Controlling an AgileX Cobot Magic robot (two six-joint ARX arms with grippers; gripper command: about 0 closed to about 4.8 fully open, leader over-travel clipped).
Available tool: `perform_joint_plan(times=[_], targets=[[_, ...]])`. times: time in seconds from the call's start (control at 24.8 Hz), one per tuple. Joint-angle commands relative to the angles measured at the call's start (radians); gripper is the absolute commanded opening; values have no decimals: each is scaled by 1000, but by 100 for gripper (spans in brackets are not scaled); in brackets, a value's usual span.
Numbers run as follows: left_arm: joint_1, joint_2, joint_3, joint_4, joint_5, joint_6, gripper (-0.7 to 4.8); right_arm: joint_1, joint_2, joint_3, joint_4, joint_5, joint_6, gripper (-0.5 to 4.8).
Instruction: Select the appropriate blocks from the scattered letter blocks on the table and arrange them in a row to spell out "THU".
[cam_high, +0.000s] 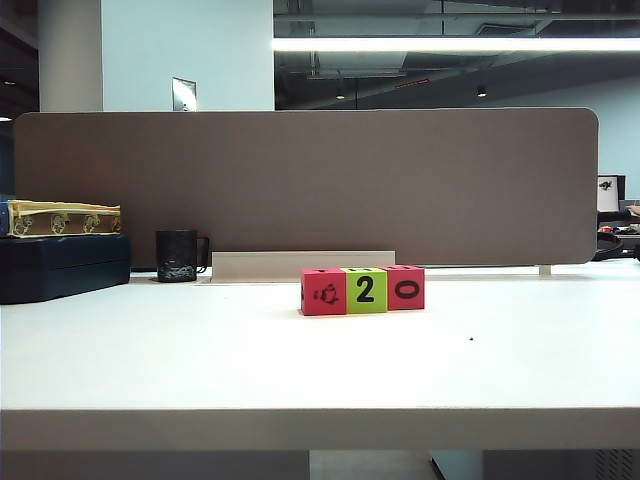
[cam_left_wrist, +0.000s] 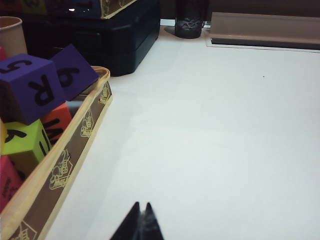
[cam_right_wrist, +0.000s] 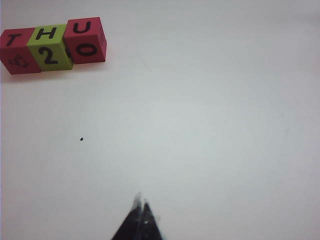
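Black left tool (cam_left_wrist: 141, 212) pressed together, empty; right tool (cam_right_wrist: 141, 206) likewise, above the table (cam_right_wrist: 210, 125).

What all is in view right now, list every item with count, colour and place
letter blocks: three, red, lime green, red; touching row mid-table, tops reading T, H, U
spare blocks: several, purple, green, orange, pink; in the tray
tray: one, brown with gold pattern; table's left side
black mug: one; by the partition
dark case: one; far left
partition: one, brown; behind the table
table: one, white
left hand: shut, empty, above bare table beside tray
right hand: shut, empty, apart from the row
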Motion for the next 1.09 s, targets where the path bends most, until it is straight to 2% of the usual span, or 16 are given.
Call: perform_joint_plan(times=[0.04, 0.48, 0.52, 0.56, 0.6, 0.77, 0.85, 0.97, 1.09], targets=[[2, 0, 1, -11, 13, -6, -5, 0, 0, 3, 10, -1, 3, -5], [2, 0, 1, -11, 13, -6, -5, 0, 0, 3, 10, -1, 3, -5], [2, 0, 1, -11, 13, -6, -5, 0, 0, 3, 10, -1, -8, -5], [2, 0, 1, -11, 13, -6, -5, 0, 0, 3, 10, 29, -145, -5], [2, 0, 1, -11, 13, -6, -5, 0, 0, 3, 10, 35, -173, -5], [2, 0, 1, -11, 13, -6, -5, -1, -15, 3, 9, 51, -182, -5], [2, 0, 1, -11, 13, -6, -5, -50, -78, -8, 53, 40, -232, -5], [2, 0, 1, -10, 13, -6, -5, -142, -132, -45, 124, -31, -135, -5], [2, 0, 1, -11, 13, -6, -5, -230, -186, -119, 201, -143, -114, -5]])
